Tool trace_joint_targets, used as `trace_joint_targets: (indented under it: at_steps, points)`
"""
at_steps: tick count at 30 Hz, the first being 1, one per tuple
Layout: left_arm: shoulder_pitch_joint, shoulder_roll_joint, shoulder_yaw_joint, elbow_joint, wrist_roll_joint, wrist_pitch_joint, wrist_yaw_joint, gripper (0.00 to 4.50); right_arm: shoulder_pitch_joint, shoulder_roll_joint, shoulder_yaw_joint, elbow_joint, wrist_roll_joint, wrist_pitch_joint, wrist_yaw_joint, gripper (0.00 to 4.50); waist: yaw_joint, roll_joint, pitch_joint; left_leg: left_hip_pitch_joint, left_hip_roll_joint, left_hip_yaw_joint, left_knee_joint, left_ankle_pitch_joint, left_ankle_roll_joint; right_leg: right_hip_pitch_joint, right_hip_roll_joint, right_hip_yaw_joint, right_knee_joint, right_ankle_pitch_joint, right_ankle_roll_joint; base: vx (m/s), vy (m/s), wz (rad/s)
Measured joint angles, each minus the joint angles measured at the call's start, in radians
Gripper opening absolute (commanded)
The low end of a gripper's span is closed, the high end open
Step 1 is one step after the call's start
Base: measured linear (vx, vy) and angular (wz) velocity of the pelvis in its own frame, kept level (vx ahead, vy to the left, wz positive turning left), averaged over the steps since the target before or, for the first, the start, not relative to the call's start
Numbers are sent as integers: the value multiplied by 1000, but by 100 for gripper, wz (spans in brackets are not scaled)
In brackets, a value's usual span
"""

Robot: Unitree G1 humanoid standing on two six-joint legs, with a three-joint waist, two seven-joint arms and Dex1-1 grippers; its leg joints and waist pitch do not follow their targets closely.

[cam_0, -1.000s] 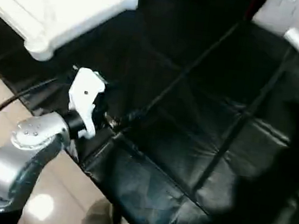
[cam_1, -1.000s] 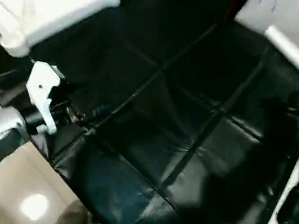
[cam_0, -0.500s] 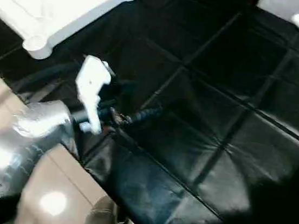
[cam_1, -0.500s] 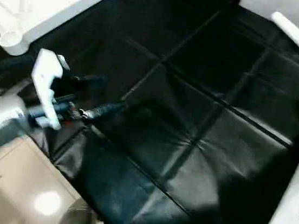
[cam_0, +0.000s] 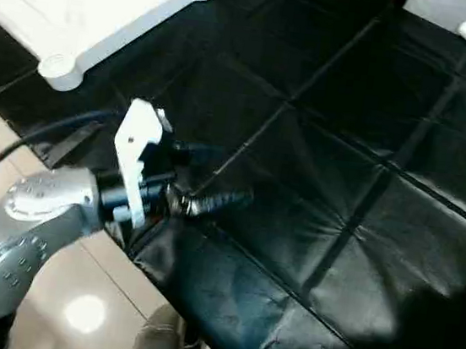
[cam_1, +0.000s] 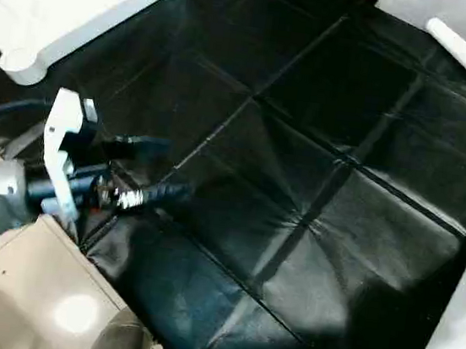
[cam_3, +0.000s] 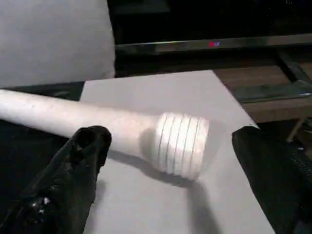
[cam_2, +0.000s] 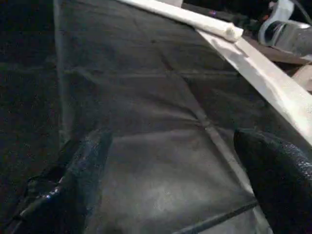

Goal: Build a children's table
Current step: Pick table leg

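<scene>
Left eye view: creased black cover [cam_0: 358,198] above glossy beige floor tiles [cam_0: 72,308].

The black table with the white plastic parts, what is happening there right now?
A humanoid robot is putting together a children's table, and nothing is held yet. The white tabletop lies upside down at the far left of the black work surface, with no leg fitted in the corner sockets in view. The left tool hangs open above the black cover. The right tool is open too, facing the threaded end of a white leg lying at the surface's edge.
</scene>
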Motion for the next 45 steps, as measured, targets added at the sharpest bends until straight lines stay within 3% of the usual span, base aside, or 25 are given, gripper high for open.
trace_joint_targets:
  at_steps: [8,13,18,21,33,45]
  points:
    - [-1,48,26,-13,-47,33,0,445,10,0,0,6,-1,23,4,450,17,1,1,0,0,0,-1,0,0,0,0,0,-1,0,0,0,0,0]
    - [15,98,48,-35,-66,51,-1,445,27,0,-3,18,-1,31,-40,450,34,8,5,0,0,0,-1,0,0,0,0,0,-1,0,0,0,0,0]
    - [23,140,94,-61,-108,82,-1,445,40,0,-43,18,19,9,-56,450,59,25,14,0,0,0,-1,0,-1,0,0,1,-1,0,0,0,0,0]
    - [17,154,111,-67,-132,91,-2,445,40,0,-65,18,45,-25,-47,450,67,29,14,0,0,0,-2,0,-1,-1,0,1,-2,0,0,0,0,0]
    - [-11,196,111,-62,-174,102,-23,445,84,-35,-86,18,45,-65,-99,450,114,61,17,0,0,0,-2,0,-1,-1,0,1,-1,0,0,0,0,0]
    - [6,226,104,-49,-175,86,-45,445,106,-59,-108,18,54,-80,-107,450,115,62,16,0,0,0,-2,0,-1,-1,0,1,-1,0,1,0,0,0]
